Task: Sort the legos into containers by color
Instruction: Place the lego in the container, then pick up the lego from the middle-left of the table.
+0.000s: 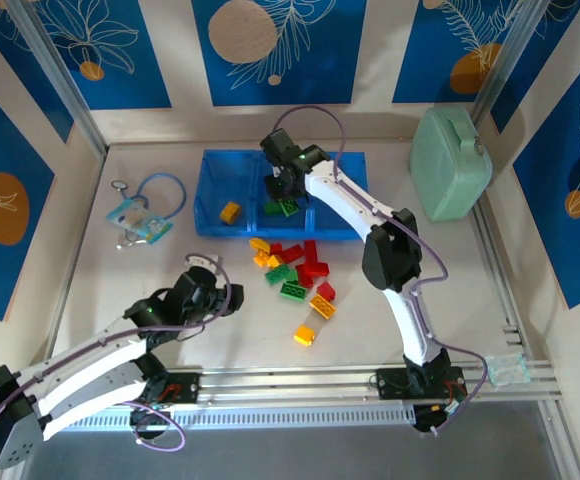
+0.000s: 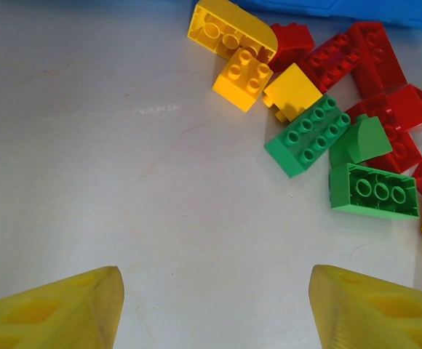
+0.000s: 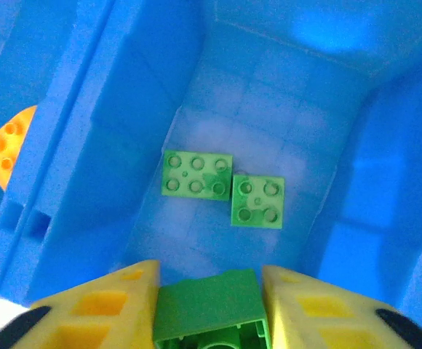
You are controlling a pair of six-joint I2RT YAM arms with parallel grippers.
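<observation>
Twin slim arms in white and black, yellow at the tips.
White shell plates along the left arm (image 1: 90, 365) and right arm (image 1: 345, 205), broken by rounded black joint housings (a tiny green light on one near each wrist). Thin purple-grey cables (image 1: 160, 432) looped alongside, down to black bases. Chunky yellow fingers (image 2: 58, 313) on the left gripper (image 2: 215, 313) and right gripper (image 3: 207, 283), wedge-shaped, with shallow square recesses moulded in and black patches further back.

Right wrist view: three green legos (image 3: 196, 175), one orange lego (image 3: 11, 142). Left wrist view: three green bricks (image 2: 307, 134), four yellow bricks (image 2: 244, 78); reds (image 2: 375, 47) too crowded to count. One tray (image 1: 210, 215), three compartments.
</observation>
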